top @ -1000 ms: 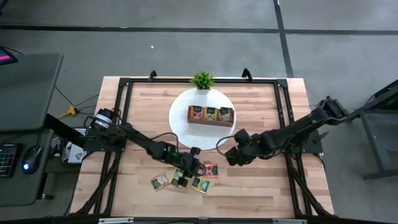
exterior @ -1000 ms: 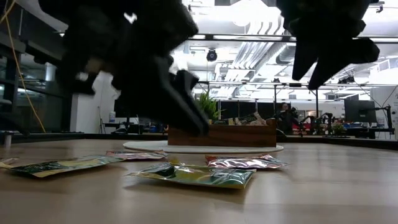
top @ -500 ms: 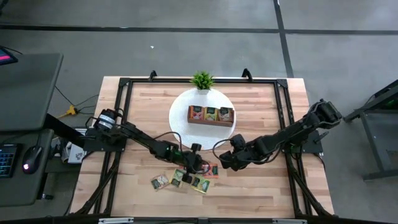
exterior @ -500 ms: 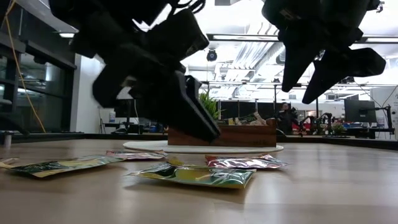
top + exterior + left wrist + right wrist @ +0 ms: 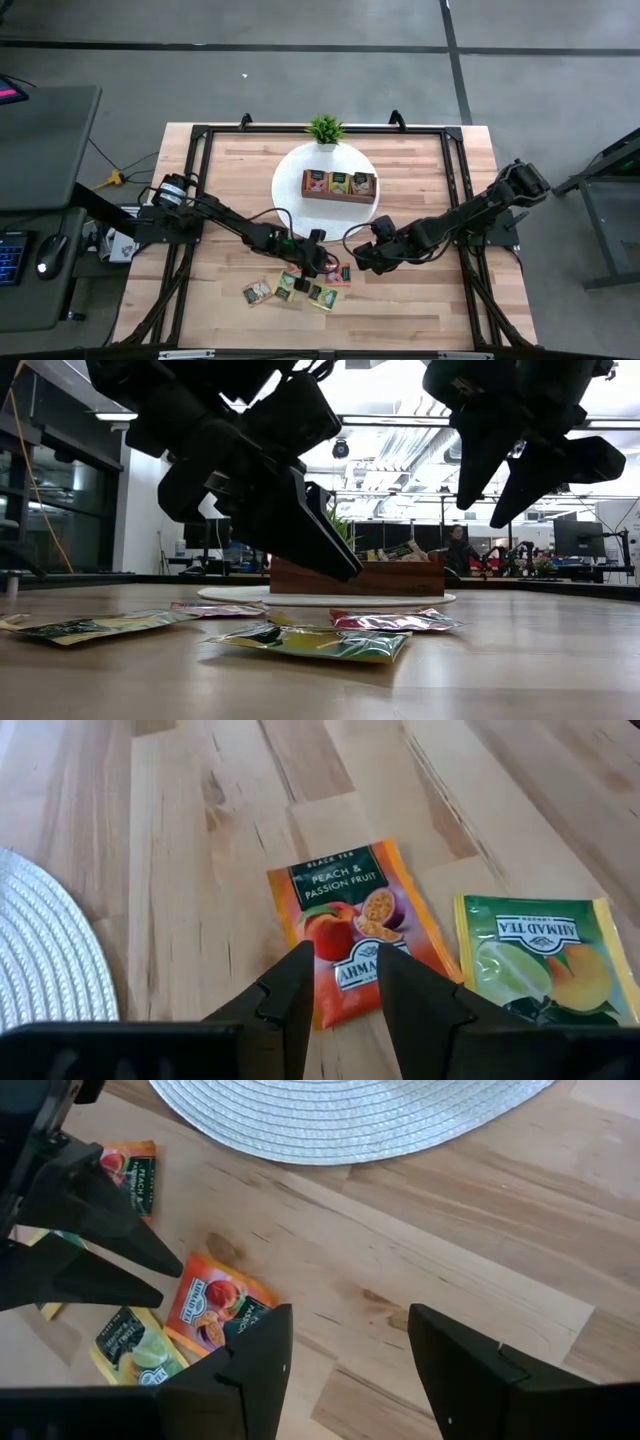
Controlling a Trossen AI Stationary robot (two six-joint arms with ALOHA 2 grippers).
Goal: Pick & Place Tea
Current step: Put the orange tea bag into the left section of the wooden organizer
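Several tea sachets lie flat on the wooden table near its front edge: an orange peach one (image 5: 350, 925), a green one (image 5: 535, 955), and more to the left (image 5: 258, 291). My left gripper (image 5: 345, 995) hovers slanting down just short of the orange sachet (image 5: 340, 273), its fingers a narrow gap apart with nothing between them. My right gripper (image 5: 350, 1370) hangs about half open above bare wood to the right of that sachet (image 5: 215, 1305), holding nothing. The brown tray (image 5: 340, 185) stands on a round white mat (image 5: 290, 185).
A small green plant (image 5: 325, 128) stands at the mat's far edge. A black frame (image 5: 195, 200) runs along the table's sides. The two grippers (image 5: 322, 265) (image 5: 354, 262) hang close together over the sachets. Bare wood (image 5: 420, 300) lies at the front right.
My right gripper has come down a little and toward the table's left, nearer the sachets, rolling about its own axis; its fingers stay about half open. The sachets have kept their places.
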